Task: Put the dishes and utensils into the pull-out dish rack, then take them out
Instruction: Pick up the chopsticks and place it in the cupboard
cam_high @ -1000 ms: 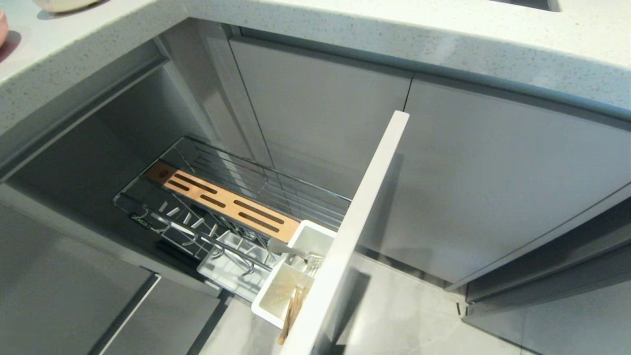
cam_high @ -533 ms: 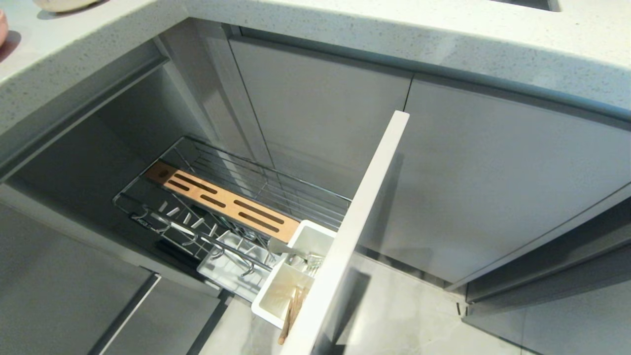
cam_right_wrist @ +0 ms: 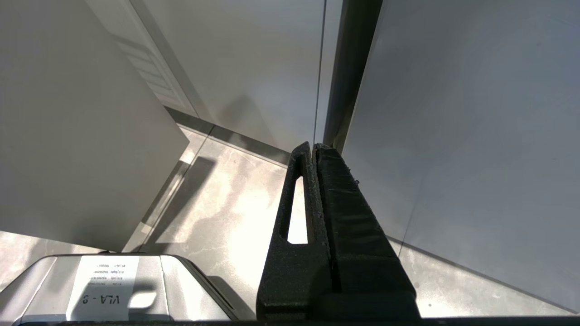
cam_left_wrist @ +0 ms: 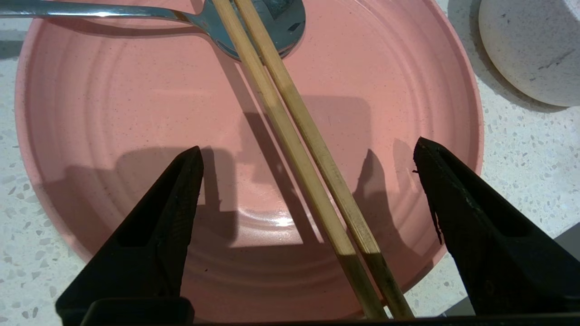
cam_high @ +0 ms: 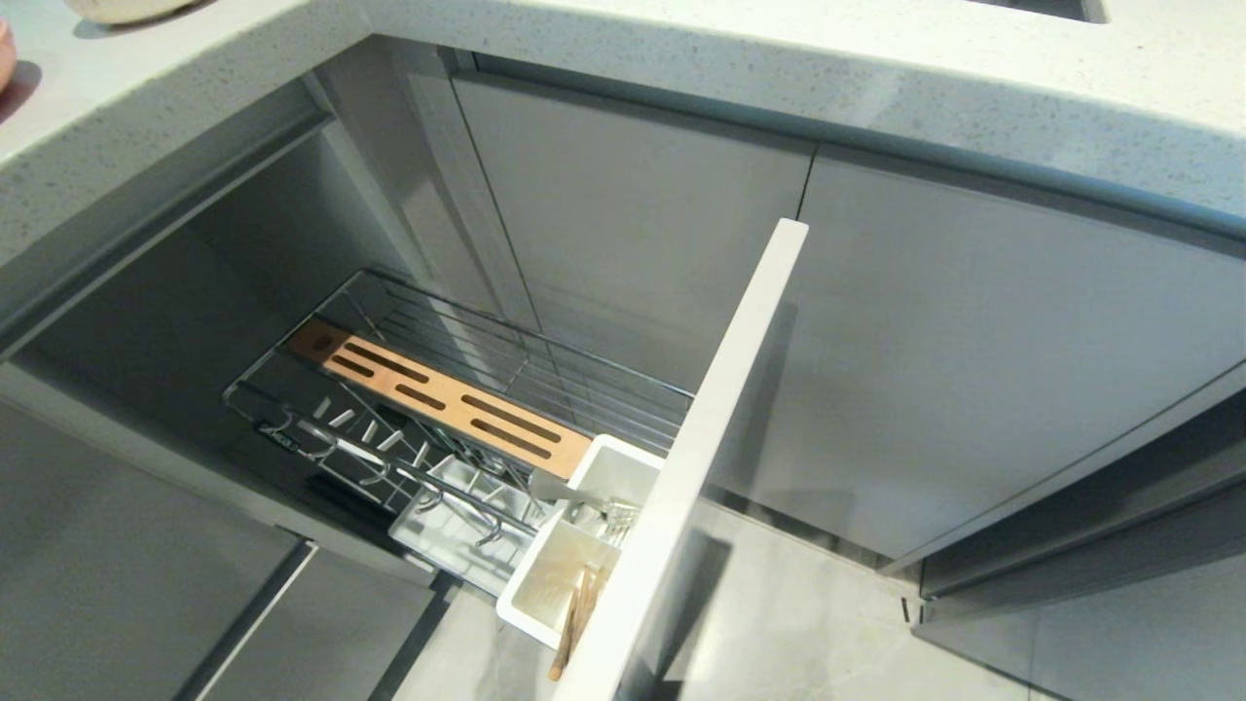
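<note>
Hovering spread over the chopsticks (cam_left_wrist: 312, 149) lying on the plate (cam_left_wrist: 113, 113), the left end effector (cam_left_wrist: 308, 154) could roll them apart by closing askew.

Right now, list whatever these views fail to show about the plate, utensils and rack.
- Spoon: handle end cut off by the left wrist view's edge.
- Chopsticks: both ends run out of that frame.
- Bowl: only part shows at the corner.
- Cutlery caddy: contents partly hidden behind the front panel, head view.
- Left gripper: outside the head view.
</note>
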Controlling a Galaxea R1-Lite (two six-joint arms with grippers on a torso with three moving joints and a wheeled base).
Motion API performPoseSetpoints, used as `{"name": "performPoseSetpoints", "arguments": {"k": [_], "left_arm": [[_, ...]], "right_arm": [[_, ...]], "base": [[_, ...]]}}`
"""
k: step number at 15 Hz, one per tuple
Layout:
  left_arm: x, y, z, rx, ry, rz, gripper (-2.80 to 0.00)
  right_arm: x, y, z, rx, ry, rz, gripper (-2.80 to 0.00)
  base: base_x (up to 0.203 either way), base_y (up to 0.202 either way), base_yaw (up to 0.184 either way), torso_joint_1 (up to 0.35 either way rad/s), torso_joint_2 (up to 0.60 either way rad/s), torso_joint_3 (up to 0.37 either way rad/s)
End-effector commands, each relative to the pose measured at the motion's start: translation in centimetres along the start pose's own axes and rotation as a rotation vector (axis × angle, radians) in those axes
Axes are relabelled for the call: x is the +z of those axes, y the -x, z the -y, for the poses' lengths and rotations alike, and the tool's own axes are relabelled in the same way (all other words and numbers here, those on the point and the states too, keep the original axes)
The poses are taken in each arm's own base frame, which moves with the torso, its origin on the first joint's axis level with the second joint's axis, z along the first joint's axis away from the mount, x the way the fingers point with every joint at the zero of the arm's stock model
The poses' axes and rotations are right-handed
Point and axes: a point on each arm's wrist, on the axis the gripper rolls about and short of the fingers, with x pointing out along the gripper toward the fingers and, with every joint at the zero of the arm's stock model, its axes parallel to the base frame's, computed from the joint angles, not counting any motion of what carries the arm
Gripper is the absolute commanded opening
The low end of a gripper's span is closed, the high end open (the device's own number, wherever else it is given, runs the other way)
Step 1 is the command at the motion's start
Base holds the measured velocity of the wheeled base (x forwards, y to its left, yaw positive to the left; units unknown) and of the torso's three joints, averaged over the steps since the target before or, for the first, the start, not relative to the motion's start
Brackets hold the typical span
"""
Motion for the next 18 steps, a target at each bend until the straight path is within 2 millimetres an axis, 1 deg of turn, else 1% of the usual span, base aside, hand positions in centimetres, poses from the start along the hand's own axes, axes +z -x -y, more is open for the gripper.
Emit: {"name": "performPoseSetpoints", "arguments": {"k": [1, 6, 7, 18], "left_arm": [[-0.05, -0.05, -0.01, 0.004, 0.002, -0.003, 0.0], [-0.14, -0.35, 0.06, 0.008, -0.001, -0.009, 0.0], [-0.15, -0.35, 0.05, 0.008, -0.001, -0.01, -2.8], [-0.15, -0.35, 0.08, 0.006, -0.001, -0.01, -2.8]], "right_arm": [[-0.04, -0.02, 0.0, 0.0, 0.0, -0.002, -2.8], [-0.04, -0.02, 0.0, 0.0, 0.0, -0.002, -2.8], [-0.04, -0.02, 0.0, 0.0, 0.0, -0.002, -2.8], [-0.04, -0.02, 0.0, 0.0, 0.0, -0.002, -2.8]], "base": [[0.0, 0.0, 0.0, 0.0, 0.0, 0.0], [0.0, 0.0, 0.0, 0.0, 0.0, 0.0], [0.0, 0.0, 0.0, 0.0, 0.0, 0.0], [0.0, 0.0, 0.0, 0.0, 0.0, 0.0]]}}
